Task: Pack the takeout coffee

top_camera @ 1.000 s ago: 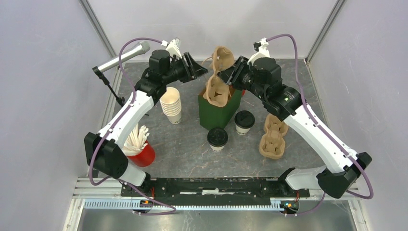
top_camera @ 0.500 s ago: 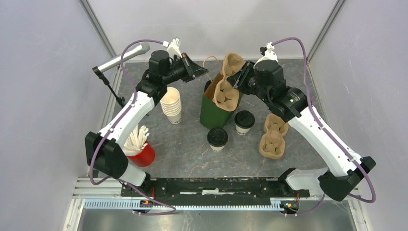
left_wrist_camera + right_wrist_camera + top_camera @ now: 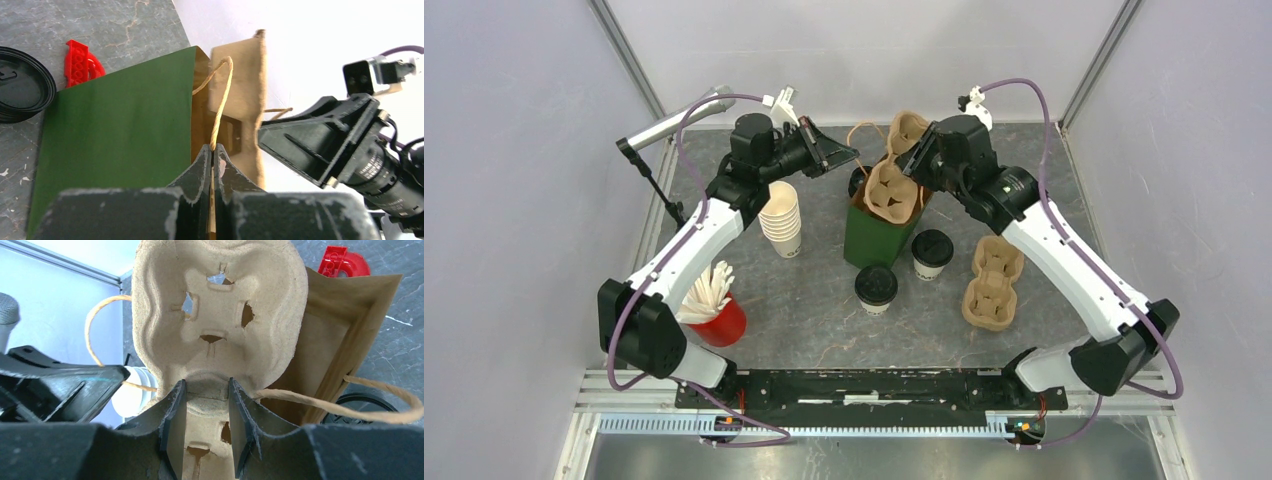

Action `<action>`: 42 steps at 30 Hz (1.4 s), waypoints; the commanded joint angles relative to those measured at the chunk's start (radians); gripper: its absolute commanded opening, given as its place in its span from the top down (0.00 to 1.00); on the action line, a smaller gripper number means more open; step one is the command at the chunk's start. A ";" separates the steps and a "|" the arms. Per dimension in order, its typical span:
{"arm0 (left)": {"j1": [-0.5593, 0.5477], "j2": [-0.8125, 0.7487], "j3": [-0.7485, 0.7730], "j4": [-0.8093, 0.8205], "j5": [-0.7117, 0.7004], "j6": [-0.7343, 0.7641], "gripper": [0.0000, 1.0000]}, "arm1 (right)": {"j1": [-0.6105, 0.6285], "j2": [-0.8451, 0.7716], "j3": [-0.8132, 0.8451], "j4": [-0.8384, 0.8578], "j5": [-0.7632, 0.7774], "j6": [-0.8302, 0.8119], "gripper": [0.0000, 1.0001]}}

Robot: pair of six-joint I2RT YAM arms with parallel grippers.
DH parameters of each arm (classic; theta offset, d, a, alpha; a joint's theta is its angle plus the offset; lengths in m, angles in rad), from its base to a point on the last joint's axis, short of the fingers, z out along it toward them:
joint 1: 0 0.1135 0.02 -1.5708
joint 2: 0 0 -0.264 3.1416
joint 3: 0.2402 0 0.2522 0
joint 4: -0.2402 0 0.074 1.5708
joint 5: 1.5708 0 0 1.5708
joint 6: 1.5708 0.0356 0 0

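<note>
Takeout coffee (image 3: 876, 286) sits unpacked; left gripper (image 3: 212, 152) pinches the twine handle (image 3: 220, 95), right gripper (image 3: 206, 390) clamps the carrier (image 3: 220, 305), which may snag on the green bag (image 3: 115, 125) and topple it.

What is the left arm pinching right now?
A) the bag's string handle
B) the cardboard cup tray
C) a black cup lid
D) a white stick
A: the left jaws are shut on the string handle of the green bag; the cardboard tray sits in the right jaws.

1 overhead view, 2 close wrist views; common: green bag (image 3: 874, 238)
</note>
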 commanded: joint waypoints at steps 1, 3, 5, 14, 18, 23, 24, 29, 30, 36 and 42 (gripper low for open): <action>0.004 -0.043 -0.017 0.077 0.034 -0.051 0.98 | -0.002 0.034 0.090 -0.033 0.036 -0.006 0.71; 0.004 -0.046 -0.020 0.078 0.033 -0.052 0.98 | -0.002 0.053 0.126 -0.073 0.053 -0.024 0.71; 0.004 -0.043 -0.019 0.083 0.037 -0.058 0.98 | -0.002 0.065 0.145 -0.114 0.070 -0.018 0.72; 0.004 -0.073 -0.062 0.106 0.031 -0.130 0.98 | -0.002 0.114 0.231 -0.267 0.066 0.039 0.72; 0.003 -0.075 -0.078 0.124 0.036 -0.150 0.98 | -0.002 0.139 0.234 -0.313 0.045 0.081 0.72; 0.004 -0.077 -0.085 0.140 0.039 -0.157 0.98 | 0.004 0.168 0.244 -0.370 0.051 0.125 0.71; 0.003 -0.077 -0.085 0.148 0.041 -0.160 0.98 | 0.004 0.170 0.239 -0.378 0.055 0.142 0.71; 0.003 -0.077 -0.086 0.165 0.045 -0.172 0.98 | 0.005 0.195 0.230 -0.364 0.069 0.170 0.67; 0.003 -0.078 -0.086 0.166 0.048 -0.172 0.98 | 0.005 0.207 0.244 -0.374 0.077 0.172 0.67; 0.002 -0.084 -0.093 0.166 0.048 -0.171 0.98 | 0.005 0.220 0.212 -0.347 0.075 0.206 0.67; 0.001 -0.086 -0.106 0.171 0.047 -0.175 0.98 | 0.005 0.265 0.232 -0.346 0.057 0.187 0.66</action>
